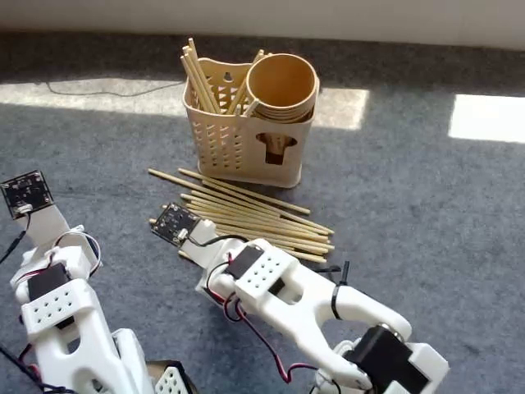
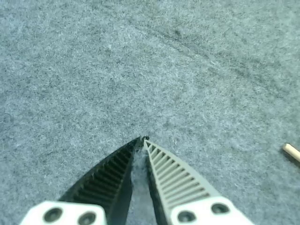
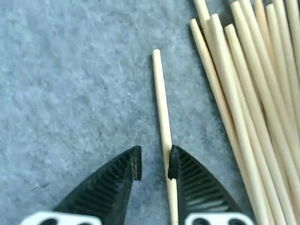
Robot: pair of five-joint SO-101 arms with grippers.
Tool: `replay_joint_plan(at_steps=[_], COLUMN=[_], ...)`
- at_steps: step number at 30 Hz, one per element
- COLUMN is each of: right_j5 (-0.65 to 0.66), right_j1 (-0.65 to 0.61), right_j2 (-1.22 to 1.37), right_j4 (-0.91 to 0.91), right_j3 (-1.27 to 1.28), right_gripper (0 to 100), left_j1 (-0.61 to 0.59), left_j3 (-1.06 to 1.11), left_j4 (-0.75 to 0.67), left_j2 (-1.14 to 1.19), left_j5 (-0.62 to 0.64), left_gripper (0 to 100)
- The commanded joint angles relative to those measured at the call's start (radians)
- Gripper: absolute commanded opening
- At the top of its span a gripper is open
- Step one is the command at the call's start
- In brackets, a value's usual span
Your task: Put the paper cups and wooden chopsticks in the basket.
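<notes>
A cream perforated basket point(image 1: 238, 152) stands upright at the far middle of the grey carpet point(image 1: 426, 213). Nested paper cups point(image 1: 281, 86) sit in its right side, and a bundle of chopsticks point(image 1: 201, 78) leans out of its left side. Just near of the basket, a pile of wooden chopsticks point(image 1: 254, 213) lies flat on the carpet, fanned from far left to near right. The right arm point(image 1: 271, 279) reaches in from the near right, with its wrist over the near-left end of that pile. The right gripper point(image 3: 153, 164) hangs low over the carpet, its jaws spread a little. A single chopstick point(image 3: 159, 93), set slightly apart from the pile point(image 3: 253, 93), runs into the gap between the jaws. It lies against the inner face of one finger point(image 3: 174, 164), while the other finger stands clear of it, so it is not pinched. The left arm point(image 1: 57, 304) is at the near left, well apart from the basket. The left gripper point(image 2: 143, 139) is over bare carpet with its tips pressed together and nothing between them. One chopstick end point(image 2: 290, 151) lies on the carpet off to its side.
</notes>
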Motion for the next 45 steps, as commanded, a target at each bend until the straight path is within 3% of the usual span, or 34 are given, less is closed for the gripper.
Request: replay_joint_plan(at_steps=[1, 4, 9, 21, 29, 42, 45], right_j5=[0.012, 0.014, 0.124, 0.137, 0.124, 0.060, -0.037], right_j1=[0.018, 0.042, 0.044, 0.048, 0.048, 0.084, 0.082], right_j2=[0.041, 0.096, 0.150, 0.147, 0.142, -0.311, -0.409], right_j4=[0.004, 0.005, 0.005, 0.332, 0.427, 0.423, 0.423], right_j3=[-0.062, -0.082, -0.090, -0.243, -0.320, -0.225, -0.223], right_gripper=[10.8, 10.3, 0.2, 0.5, 0.5, 0.5, 0.5], left_j1=[-0.010, -0.010, -0.010, -0.010, -0.010, -0.007, -0.007], left_j3=[-0.007, -0.007, -0.007, -0.007, -0.007, -0.007, -0.007], left_j4=[-0.017, -0.017, -0.017, -0.017, -0.017, -0.017, -0.017], left_j2=[-0.012, -0.012, -0.012, -0.012, -0.012, -0.012, -0.012], left_j5=[-0.008, -0.008, -0.008, -0.009, -0.009, -0.009, -0.009], left_gripper=[0, 0, 0, 0, 0, 0, 0])
